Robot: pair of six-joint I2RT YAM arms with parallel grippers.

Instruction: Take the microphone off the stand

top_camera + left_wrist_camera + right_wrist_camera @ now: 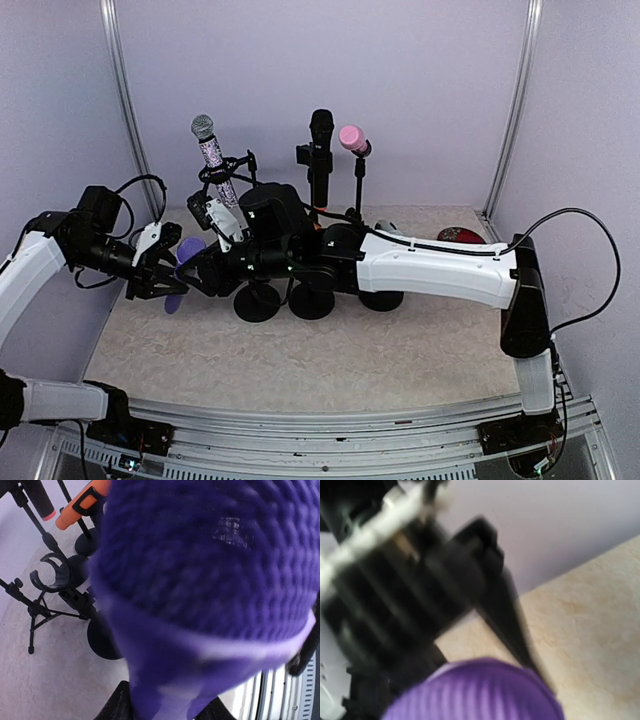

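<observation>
The microphone is purple with a knobbly woven head and a paler collar. It sits at the left centre of the overhead view, raised off the surface and clear of the empty clip. The left arm reaches in from the left, and its pincer is closed around the microphone. The right arm stretches across the frame, its pincer at the head. Whether it grips cannot be told.
</observation>
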